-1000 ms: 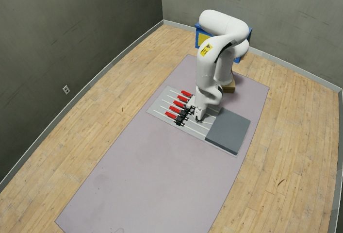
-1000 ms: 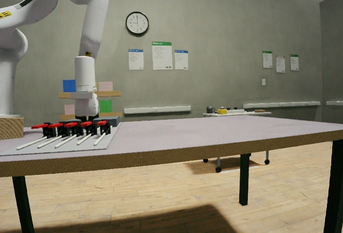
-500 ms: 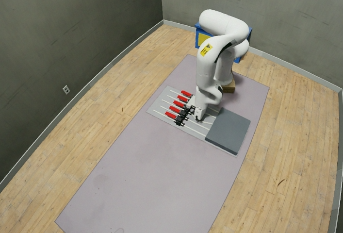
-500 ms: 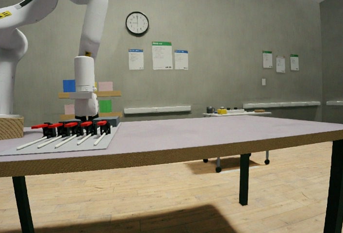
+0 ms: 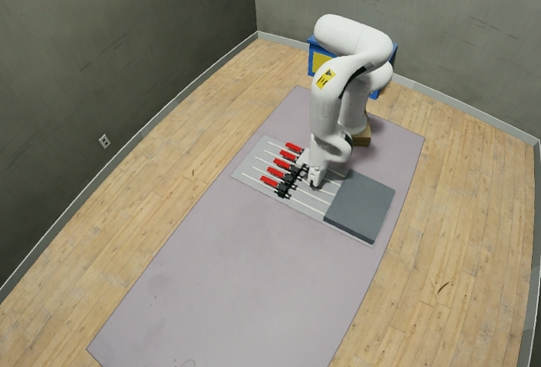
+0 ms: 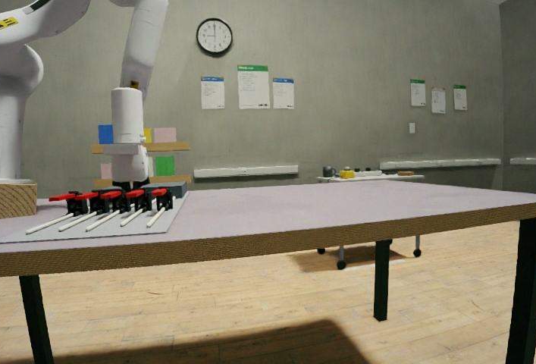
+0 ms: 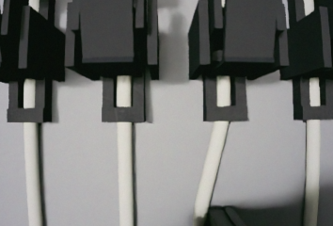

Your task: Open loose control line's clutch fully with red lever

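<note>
Five white control lines run over a light grey plate through black clutches into the grey console. Each clutch has a red lever, and all five levers lie flat; they also show in the side view. My gripper is shut, with nothing between its fingers, low over the lines between the clutches and the console. In the wrist view, several lines leave their clutches. The third line from the left bends sideways, its lower end against the dark tip of my gripper. The other lines run nearly straight.
The arm's wooden base block stands behind the plate. A blue and yellow box stands behind the arm. The table's long edge is at the front in the side view.
</note>
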Controlling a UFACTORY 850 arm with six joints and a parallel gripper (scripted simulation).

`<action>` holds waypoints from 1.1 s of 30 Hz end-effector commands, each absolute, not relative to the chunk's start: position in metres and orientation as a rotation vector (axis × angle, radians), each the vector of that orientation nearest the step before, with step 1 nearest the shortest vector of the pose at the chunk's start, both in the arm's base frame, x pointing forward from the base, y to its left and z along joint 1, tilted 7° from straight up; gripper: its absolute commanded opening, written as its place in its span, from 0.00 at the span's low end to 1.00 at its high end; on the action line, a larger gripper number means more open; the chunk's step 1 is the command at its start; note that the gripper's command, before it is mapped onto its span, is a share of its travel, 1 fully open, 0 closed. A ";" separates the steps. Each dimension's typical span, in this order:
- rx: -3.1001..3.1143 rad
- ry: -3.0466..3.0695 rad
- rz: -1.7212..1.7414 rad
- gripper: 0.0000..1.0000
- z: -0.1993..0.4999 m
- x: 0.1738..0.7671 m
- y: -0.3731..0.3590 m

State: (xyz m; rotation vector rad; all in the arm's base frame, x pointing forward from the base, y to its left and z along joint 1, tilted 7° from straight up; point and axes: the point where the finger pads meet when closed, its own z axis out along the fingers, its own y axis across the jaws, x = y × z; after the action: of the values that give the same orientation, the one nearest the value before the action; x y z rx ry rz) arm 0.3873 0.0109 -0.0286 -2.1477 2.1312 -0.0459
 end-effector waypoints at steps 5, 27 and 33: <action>-2.148 2.131 -0.048 0.00 -0.029 0.377 0.011; -2.148 2.131 -0.048 0.00 -0.030 0.367 0.011; -2.148 2.131 -0.047 0.00 -0.009 0.365 0.010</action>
State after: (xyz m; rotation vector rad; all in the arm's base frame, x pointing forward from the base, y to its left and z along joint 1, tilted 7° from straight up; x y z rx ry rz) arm 0.3658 0.0104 -0.0250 -2.1486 2.1322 -0.0463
